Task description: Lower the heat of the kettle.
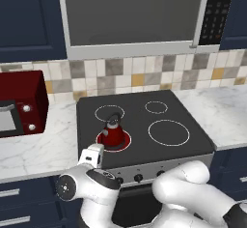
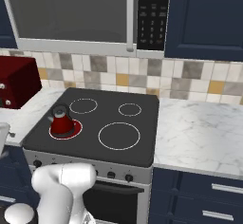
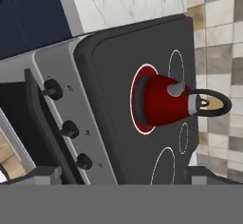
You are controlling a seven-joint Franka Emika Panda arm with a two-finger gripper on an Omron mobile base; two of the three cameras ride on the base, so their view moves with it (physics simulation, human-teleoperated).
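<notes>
1. Red kettle (image 1: 114,134) on the glowing near-left burner (image 1: 125,140) of the black stove (image 1: 188,145).
2. Row of dark knobs (image 3: 70,129) on the stove's front panel, below the kettle.
3. Gripper (image 3: 118,175) just in front of the stove's near-left corner, tips (image 3: 40,174) spread wide, holding nothing.
4. Risk: grabbing the wrong knob among close neighbours, or turning heat up, not down.
</notes>
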